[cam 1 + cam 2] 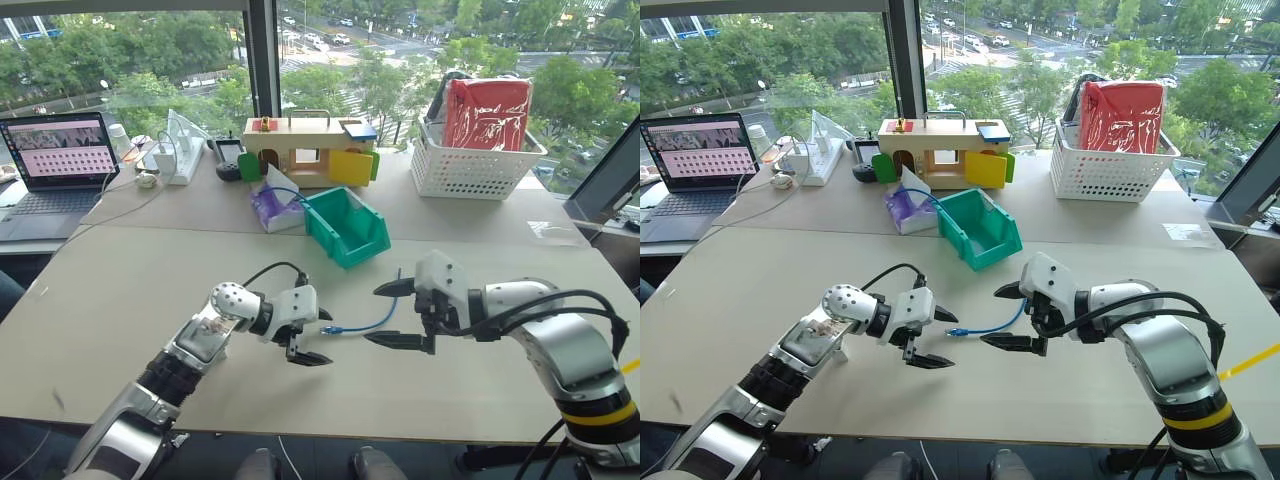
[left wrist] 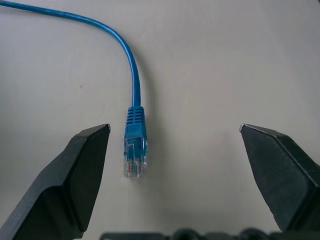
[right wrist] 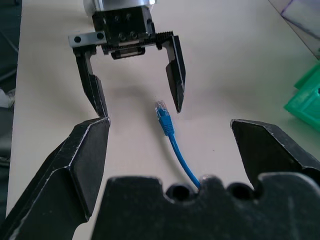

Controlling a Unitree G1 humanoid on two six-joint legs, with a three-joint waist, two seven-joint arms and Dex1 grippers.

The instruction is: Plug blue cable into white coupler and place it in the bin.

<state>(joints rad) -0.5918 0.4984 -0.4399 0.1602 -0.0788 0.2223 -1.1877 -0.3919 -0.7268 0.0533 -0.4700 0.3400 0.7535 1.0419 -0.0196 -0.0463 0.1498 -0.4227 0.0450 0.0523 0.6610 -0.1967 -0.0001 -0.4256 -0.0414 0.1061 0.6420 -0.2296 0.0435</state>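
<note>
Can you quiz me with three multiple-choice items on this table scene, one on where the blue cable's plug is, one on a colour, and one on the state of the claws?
1. Where is the blue cable's plug?
A. On the table between the two claws
B. Inside the bin
C. On the laptop

2. What colour is the bin?
A. Red
B. Teal-green
C. Yellow

3. How are the left claw and right claw?
A. Both shut
B. Right clamped on the cable
C. Both open, holding nothing

Answers: A, the plug lies flat on the tabletop between them; B, its walls are teal-green; C, both sets of fingers are spread with nothing gripped.
</note>
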